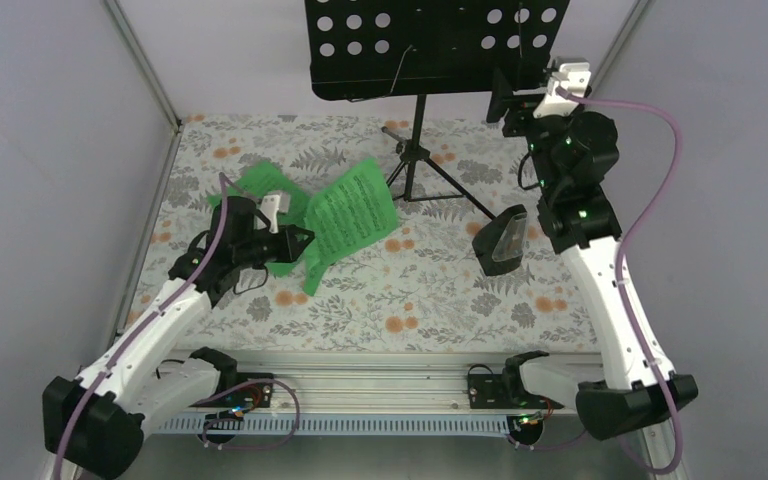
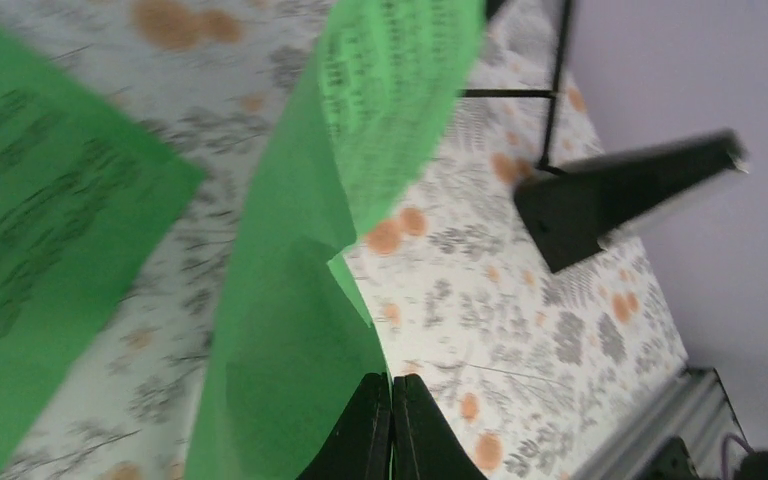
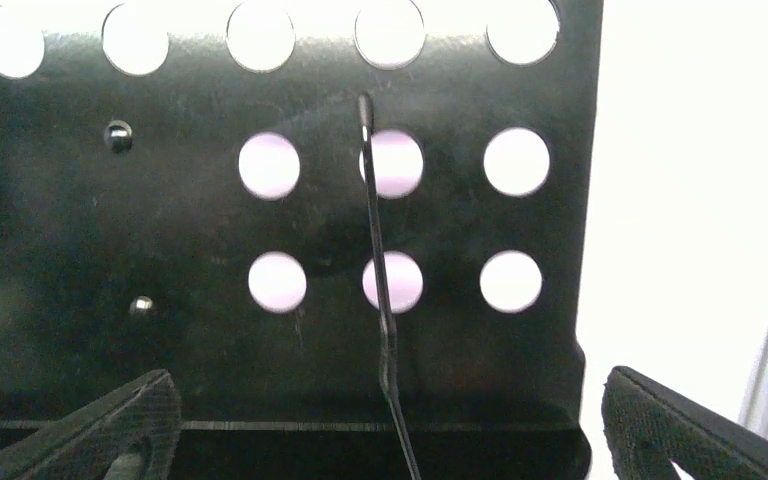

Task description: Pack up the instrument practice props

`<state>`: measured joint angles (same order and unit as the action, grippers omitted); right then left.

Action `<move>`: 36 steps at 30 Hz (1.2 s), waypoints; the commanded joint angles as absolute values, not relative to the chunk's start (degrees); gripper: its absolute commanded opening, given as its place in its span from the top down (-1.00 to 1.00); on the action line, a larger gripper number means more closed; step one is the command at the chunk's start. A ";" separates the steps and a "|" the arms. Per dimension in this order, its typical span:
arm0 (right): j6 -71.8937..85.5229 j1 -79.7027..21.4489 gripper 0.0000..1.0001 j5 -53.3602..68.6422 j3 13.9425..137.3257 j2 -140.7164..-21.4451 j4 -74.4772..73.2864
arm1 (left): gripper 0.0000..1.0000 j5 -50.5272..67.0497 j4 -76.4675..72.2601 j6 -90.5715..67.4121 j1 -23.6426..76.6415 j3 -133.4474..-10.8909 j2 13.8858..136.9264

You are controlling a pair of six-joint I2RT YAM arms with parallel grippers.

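Observation:
The black music stand (image 1: 430, 45) stands at the back, its tripod legs (image 1: 422, 180) on the floral cloth. My right gripper (image 1: 522, 98) is open at the right end of its hole-punched desk (image 3: 290, 220); the fingers (image 3: 110, 430) straddle the lower ledge without touching. A wire page holder (image 3: 378, 260) crosses the desk. My left gripper (image 1: 298, 243) is shut on the edge of a green music sheet (image 1: 352, 208), which curls up from the cloth (image 2: 290, 330). A second green sheet (image 1: 263, 183) lies flat behind it (image 2: 30, 240). The dark metronome (image 1: 503, 240) stands right of centre (image 2: 620, 195).
Grey walls close in the left, right and back. A metal rail (image 1: 380, 385) runs along the near edge of the cloth between the arm bases. A tripod leg (image 2: 555, 90) reaches toward the metronome.

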<state>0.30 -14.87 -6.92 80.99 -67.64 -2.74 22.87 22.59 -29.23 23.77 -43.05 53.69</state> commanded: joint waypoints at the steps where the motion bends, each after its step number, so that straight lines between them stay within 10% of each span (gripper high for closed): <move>1: 2.37 -14.60 -0.99 -8.18 76.21 -61.83 -4.41 | 0.95 28.88 19.68 -30.57 15.62 -38.71 55.93; 36: 10.91 -14.59 -0.99 3.46 49.84 -41.58 -6.17 | 0.95 43.58 12.11 -27.92 -29.47 -26.37 57.75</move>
